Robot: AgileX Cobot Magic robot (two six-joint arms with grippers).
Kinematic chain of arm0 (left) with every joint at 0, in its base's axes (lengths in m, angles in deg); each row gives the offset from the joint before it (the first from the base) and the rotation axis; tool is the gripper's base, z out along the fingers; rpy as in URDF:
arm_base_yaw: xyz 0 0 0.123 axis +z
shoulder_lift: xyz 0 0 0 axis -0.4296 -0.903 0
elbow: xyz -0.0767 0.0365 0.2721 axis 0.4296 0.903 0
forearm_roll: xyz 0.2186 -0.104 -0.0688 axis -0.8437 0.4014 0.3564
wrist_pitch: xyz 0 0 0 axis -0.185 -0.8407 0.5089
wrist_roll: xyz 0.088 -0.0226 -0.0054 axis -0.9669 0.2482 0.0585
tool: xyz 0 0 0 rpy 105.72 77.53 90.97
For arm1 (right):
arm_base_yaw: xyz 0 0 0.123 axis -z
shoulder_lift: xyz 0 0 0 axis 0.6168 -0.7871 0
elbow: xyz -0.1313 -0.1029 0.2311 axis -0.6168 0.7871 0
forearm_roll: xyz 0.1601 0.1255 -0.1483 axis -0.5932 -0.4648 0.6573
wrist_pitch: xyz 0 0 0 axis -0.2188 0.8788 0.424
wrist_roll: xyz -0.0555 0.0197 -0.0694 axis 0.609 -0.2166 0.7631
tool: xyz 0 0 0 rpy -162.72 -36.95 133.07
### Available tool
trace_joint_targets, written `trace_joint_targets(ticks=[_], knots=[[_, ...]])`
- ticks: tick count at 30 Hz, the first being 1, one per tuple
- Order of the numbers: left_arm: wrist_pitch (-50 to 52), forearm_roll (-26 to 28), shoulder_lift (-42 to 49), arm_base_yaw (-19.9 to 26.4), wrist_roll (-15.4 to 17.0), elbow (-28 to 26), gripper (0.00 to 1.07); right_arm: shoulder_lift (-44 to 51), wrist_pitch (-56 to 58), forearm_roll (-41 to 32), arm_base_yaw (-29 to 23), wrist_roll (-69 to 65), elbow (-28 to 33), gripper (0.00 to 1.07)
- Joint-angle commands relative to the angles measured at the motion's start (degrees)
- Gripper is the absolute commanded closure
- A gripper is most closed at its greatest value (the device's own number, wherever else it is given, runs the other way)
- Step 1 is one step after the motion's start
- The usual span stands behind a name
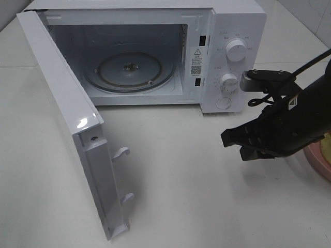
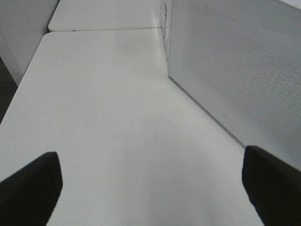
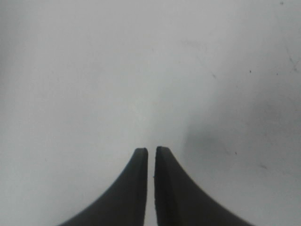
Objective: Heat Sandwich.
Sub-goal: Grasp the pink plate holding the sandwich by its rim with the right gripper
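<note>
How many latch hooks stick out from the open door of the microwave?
2. Both are on the free edge of the open door: the upper hook and, below it, the lower hook. None seems hidden.

The microwave and its 2 knobs are white, its side wall finely dotted. The desk is white. Left fingers and right fingers are black. The plate is pink.

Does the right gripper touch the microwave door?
Apart. The exterior high view shows a wide strip of bare table between the right gripper and the open door.
</note>
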Motion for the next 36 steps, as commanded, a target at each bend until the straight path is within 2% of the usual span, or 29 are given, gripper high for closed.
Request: trace_joint_targets(ticks=[1, 4, 5, 7, 8, 9, 10, 11, 12, 14, 15, 16, 19, 30, 36], knots=[[0.1, -0.1, 1.4, 0.2, 0.3, 0.1, 0.09, 0.4, 10.7, 5.5, 0.3, 1.8, -2.8, 0.91], [0.1, -0.1, 1.4, 0.2, 0.3, 0.1, 0.09, 0.4, 13.2, 7.7, 0.3, 1.9, -4.0, 0.86], [0.1, -0.1, 1.4, 0.2, 0.3, 0.1, 0.09, 0.4, 14.6, 9.3, 0.3, 1.9, -4.6, 0.82], [0.1, -0.1, 1.4, 0.2, 0.3, 0.1, 0.09, 0.4, 18.5, 13.2, 1.8, 1.9, -6.4, 0.67], [0.1, -0.1, 1.4, 0.2, 0.3, 0.1, 0.09, 0.4, 18.5, 13.2, 1.8, 1.9, -6.4, 0.67], [0.1, -0.1, 1.4, 0.2, 0.3, 0.1, 0.09, 0.4, 19.4, 14.0, 2.8, 1.9, -6.9, 0.62], [0.1, -0.1, 1.4, 0.2, 0.3, 0.1, 0.09, 0.4, 20.9, 15.1, 5.0, 2.2, -7.8, 0.47], [0.1, -0.1, 1.4, 0.2, 0.3, 0.1, 0.09, 0.4, 21.3, 16.0, 6.2, 3.0, -8.1, 0.40], [0.1, -0.1, 1.4, 0.2, 0.3, 0.1, 0.09, 0.4, 21.3, 16.0, 6.2, 3.0, -8.1, 0.40], [0.1, -0.1, 1.4, 0.2, 0.3, 0.1, 0.09, 0.4, 22.0, 17.6, 8.1, 3.0, -8.7, 0.26], [0.1, -0.1, 1.4, 0.2, 0.3, 0.1, 0.09, 0.4, 22.1, 18.7, 10.3, 3.0, -8.9, 0.15], [0.1, -0.1, 1.4, 0.2, 0.3, 0.1, 0.09, 0.4, 22.0, 19.0, 11.4, 3.0, -8.9, 0.10], [0.1, -0.1, 1.4, 0.2, 0.3, 0.1, 0.09, 0.1, 21.1, 18.9, 14.3, 3.0, -9.1, 0.05], [0.1, -0.1, 1.4, 0.2, 0.3, 0.1, 0.09, -5.3, 15.9, 19.4, 19.6, 2.7, -10.1, 0.08], [0.1, -0.1, 1.4, 0.2, 0.3, 0.1, 0.09, -8.3, 13.2, 20.8, 20.7, 1.1, -10.1, 0.10]])
